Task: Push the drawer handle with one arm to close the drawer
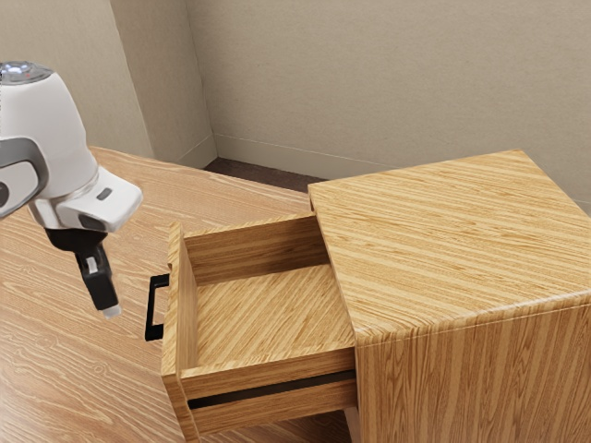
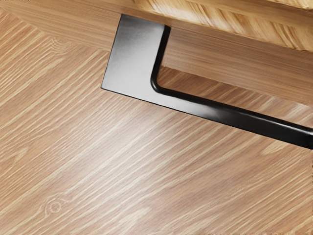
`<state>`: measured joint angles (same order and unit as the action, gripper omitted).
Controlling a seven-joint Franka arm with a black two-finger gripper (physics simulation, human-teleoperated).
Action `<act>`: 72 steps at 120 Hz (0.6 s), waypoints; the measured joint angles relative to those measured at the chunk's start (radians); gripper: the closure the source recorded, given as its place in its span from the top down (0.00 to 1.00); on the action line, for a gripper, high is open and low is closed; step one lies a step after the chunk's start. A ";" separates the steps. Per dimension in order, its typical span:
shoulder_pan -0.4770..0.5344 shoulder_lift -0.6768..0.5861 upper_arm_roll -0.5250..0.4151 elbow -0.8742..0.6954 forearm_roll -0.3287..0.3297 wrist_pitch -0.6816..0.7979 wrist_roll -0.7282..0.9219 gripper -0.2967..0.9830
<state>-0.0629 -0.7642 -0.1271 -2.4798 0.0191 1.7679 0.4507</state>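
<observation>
My gripper (image 1: 111, 310) hangs in the exterior view's left part, pointing down, a short way to the exterior view's left of the black drawer handle (image 1: 150, 308), with a gap between them. Its fingers overlap from this side, so their spacing is hidden. The drawer (image 1: 268, 314) stands pulled well out of the wooden cabinet (image 1: 452, 240), and its inside is bare. In the wrist view, the handle (image 2: 210, 108) runs along the drawer's front panel (image 2: 220, 54), above the table.
The cabinet's flat top and side take up the exterior view's right. The wood-grain table (image 1: 55, 369) lies under the arm and drawer, and a beige wall (image 1: 369, 83) stands behind.
</observation>
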 joint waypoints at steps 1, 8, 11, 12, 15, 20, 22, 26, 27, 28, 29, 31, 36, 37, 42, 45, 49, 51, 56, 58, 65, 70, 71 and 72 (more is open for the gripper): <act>-0.001 -0.001 0.000 -0.002 -0.001 0.001 0.005 0.77; -0.015 -0.004 0.000 -0.014 -0.004 0.007 0.035 0.76; -0.020 -0.004 0.000 -0.019 -0.006 0.009 0.047 0.75; -0.021 -0.004 0.000 -0.020 -0.006 0.010 0.051 0.75; -0.023 -0.004 0.000 -0.026 -0.007 0.012 0.063 0.71; -0.026 -0.007 -0.002 -0.032 -0.008 0.014 0.081 0.65; -0.029 -0.010 -0.002 -0.037 -0.009 0.015 0.088 0.62; -0.032 -0.015 -0.004 -0.044 -0.009 0.017 0.102 0.55; -0.033 -0.015 -0.005 -0.046 -0.010 0.018 0.105 0.53; -0.034 -0.016 -0.007 -0.046 -0.010 0.018 0.108 0.52; -0.034 -0.016 -0.008 -0.047 -0.010 0.019 0.111 0.50; -0.035 -0.017 -0.012 -0.049 -0.011 0.020 0.117 0.47; -0.040 -0.018 -0.023 -0.050 -0.014 0.022 0.132 0.41; -0.041 -0.019 -0.025 -0.051 -0.014 0.023 0.135 0.40; -0.044 -0.018 -0.030 -0.051 -0.023 0.026 0.148 0.35; -0.045 -0.017 -0.032 -0.051 -0.027 0.027 0.156 0.33; -0.045 -0.015 -0.034 -0.052 -0.031 0.029 0.165 0.30; -0.044 -0.014 -0.034 -0.052 -0.033 0.030 0.170 0.29; -0.044 -0.011 -0.039 -0.050 -0.036 0.032 0.180 0.26; -0.044 -0.009 -0.041 -0.049 -0.038 0.033 0.184 0.26; -0.044 -0.002 -0.047 -0.044 -0.041 0.035 0.198 0.23; -0.044 0.001 -0.049 -0.041 -0.043 0.036 0.207 0.22; -0.044 0.002 -0.049 -0.041 -0.043 0.036 0.208 0.22; -0.044 0.002 -0.049 -0.041 -0.044 0.036 0.210 0.22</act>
<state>-0.1072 -0.7618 -0.1764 -2.5207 -0.0244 1.8041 0.6607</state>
